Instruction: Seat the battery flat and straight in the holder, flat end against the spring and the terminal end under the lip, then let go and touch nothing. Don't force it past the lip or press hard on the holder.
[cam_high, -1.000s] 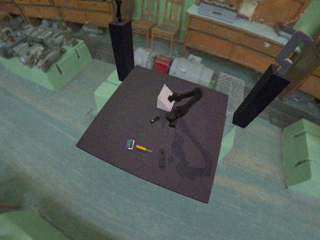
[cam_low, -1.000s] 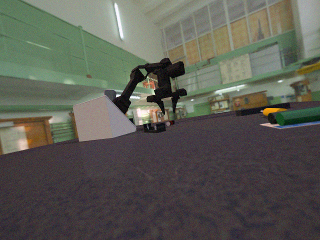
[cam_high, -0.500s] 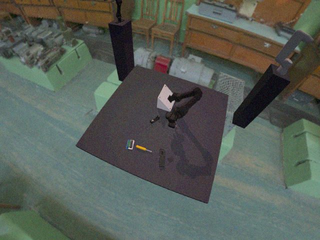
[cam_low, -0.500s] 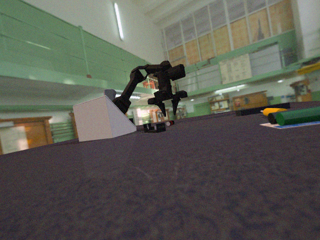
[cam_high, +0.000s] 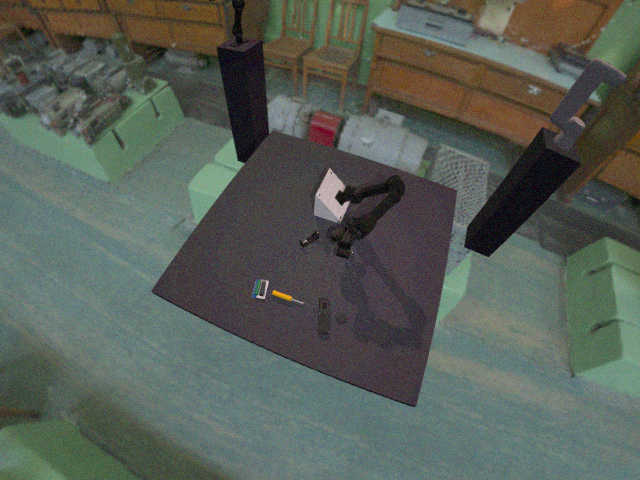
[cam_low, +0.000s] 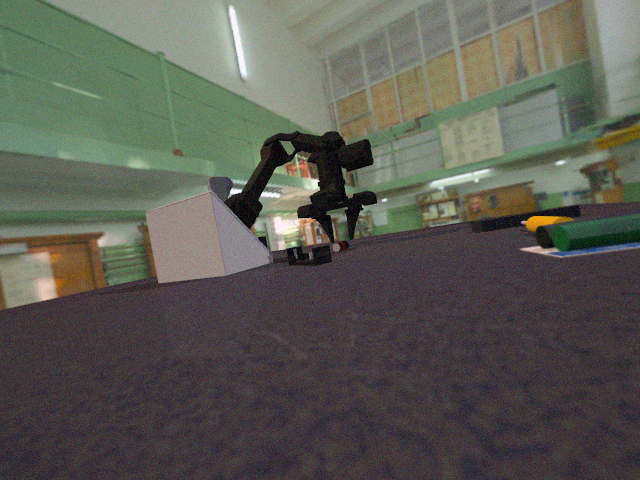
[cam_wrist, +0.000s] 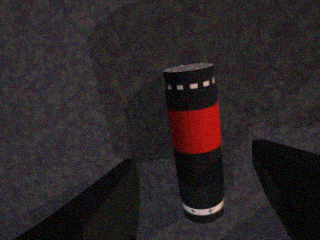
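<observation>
The battery (cam_low: 340, 246) (cam_wrist: 196, 131), black with a red band and a pale ring near one end, lies on the table. It is hidden or nearly hidden by the arm in the top view. My gripper (cam_low: 341, 239) (cam_wrist: 194, 160) is open and points down just above the battery. In the wrist view the battery lies lengthwise between the two fingers, with a gap on each side. The black holder (cam_high: 310, 239) (cam_low: 307, 256) sits on the table beside the gripper, and no battery shows in it. Its spring and lip are too small to tell apart.
A white wedge-shaped block (cam_high: 329, 200) (cam_low: 188, 240) stands near the arm's base. Farther off lie a yellow screwdriver (cam_high: 282, 296) (cam_low: 547, 222), a green cylinder (cam_low: 594, 233) on a white and blue card, a long black object (cam_high: 324, 317) and a small dark block (cam_high: 341, 318).
</observation>
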